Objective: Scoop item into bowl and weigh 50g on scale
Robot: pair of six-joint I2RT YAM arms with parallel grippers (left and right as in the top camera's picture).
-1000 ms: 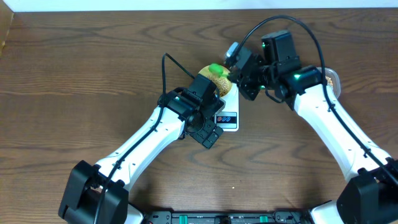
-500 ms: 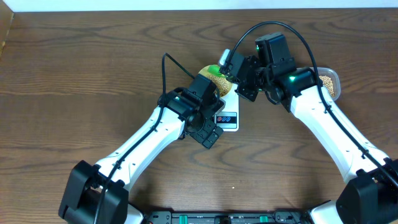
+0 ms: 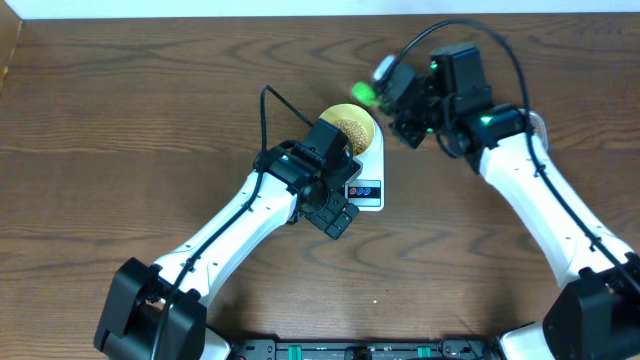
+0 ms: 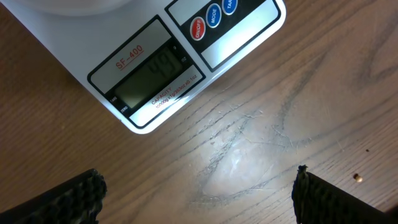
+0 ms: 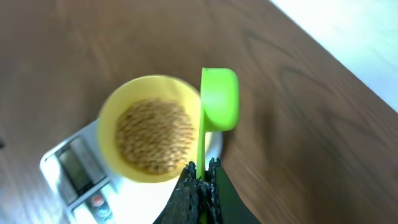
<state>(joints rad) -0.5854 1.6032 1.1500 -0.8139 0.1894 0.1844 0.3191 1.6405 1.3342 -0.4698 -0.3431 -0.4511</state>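
Note:
The pale-yellow bowl (image 3: 349, 128) stands on the white scale (image 3: 366, 190) and holds a heap of tan beans (image 3: 348, 129). In the right wrist view the bowl (image 5: 112, 115) and beans (image 5: 152, 130) show blurred. My right gripper (image 5: 201, 177) is shut on the handle of a green scoop (image 5: 219, 99). It holds the scoop (image 3: 362, 92) just past the bowl's far-right rim; the cup looks empty. My left gripper (image 4: 199, 205) is open and empty over bare wood in front of the scale's display (image 4: 155, 74), whose dim digits are hard to read.
The scale's coloured buttons (image 4: 211, 15) lie beside the display. One loose bean (image 4: 357, 178) lies on the table near my left gripper's right finger. The edge of a clear tub (image 3: 538, 122) peeks out behind my right arm.
My right gripper has carried the green scoop from over the bowl up and to the right, off the bowl. The beans in the bowl are now uncovered. The left arm has not moved.

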